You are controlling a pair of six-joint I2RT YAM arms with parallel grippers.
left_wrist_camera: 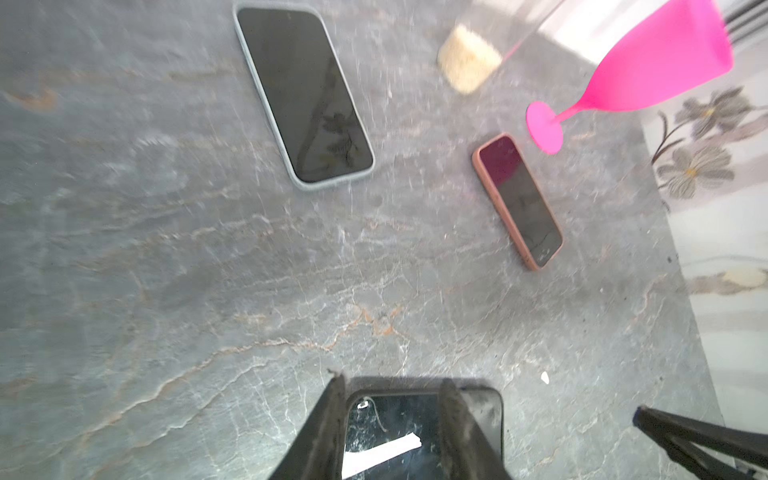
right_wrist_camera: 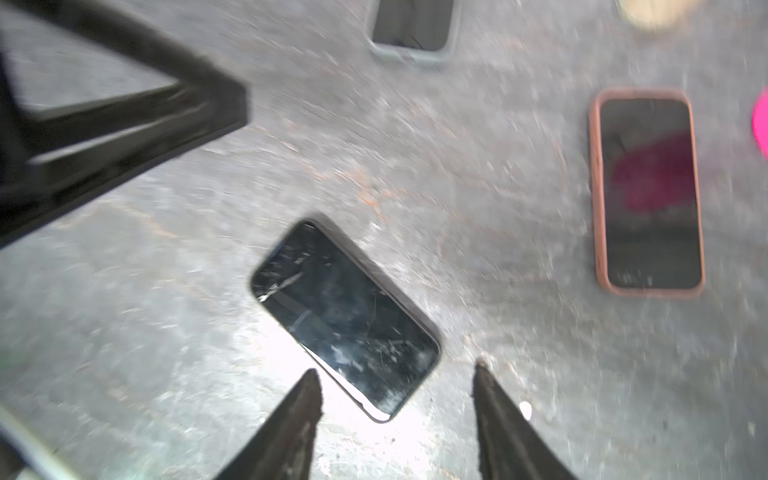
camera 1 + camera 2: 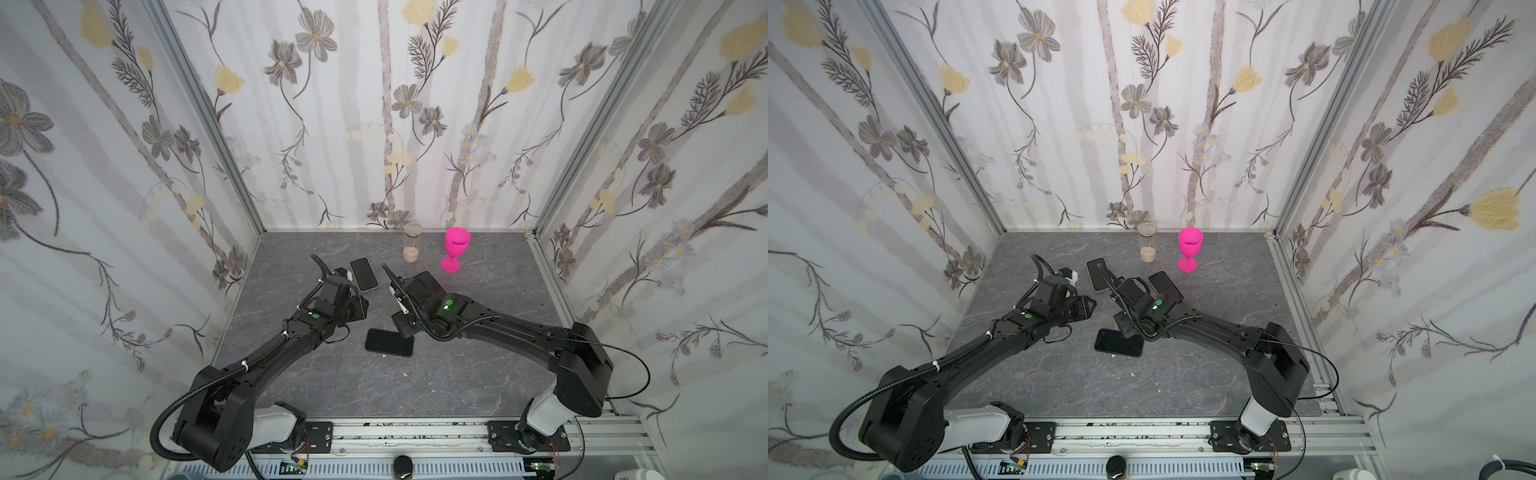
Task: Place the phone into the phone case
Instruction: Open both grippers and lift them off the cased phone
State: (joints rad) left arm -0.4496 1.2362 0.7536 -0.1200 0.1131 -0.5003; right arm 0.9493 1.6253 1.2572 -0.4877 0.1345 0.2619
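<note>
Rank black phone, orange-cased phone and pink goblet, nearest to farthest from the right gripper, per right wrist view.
1. black phone, just ahead of the right gripper.
2. orange-cased phone, farther back, rightward.
3. pink goblet, beyond that phone, rearmost.

- Bright pink plastic goblet (image 3: pixel 1190 249): upright on the grey marbled tabletop (image 3: pixel 1059 386), close to the back wall. All places below are given from it.
- Clear glass tumbler with a beige layer at the bottom (image 3: pixel 1147 247): upright, just left of the goblet, not touching it.
- Dark-screened phone with a brownish rim (image 3: pixel 1163 281): flat, in front of the goblet and slightly left; its near end is hidden under the right arm.
- Dark-screened phone in a pale grey case (image 3: pixel 1094 272): flat, further left of the goblet than the tumbler.
- Black flat smartphone (image 3: pixel 1119 342): screen up, well in front of the goblet and to its left, nothing resting on it.
- Right gripper (image 3: pixel 1124 327): between the goblet and the smartphone, over the smartphone's far edge; finger spacing is not readable.
- Left gripper (image 3: pixel 1087 308): far left of the goblet and in front of it; finger spacing is not readable.
</note>
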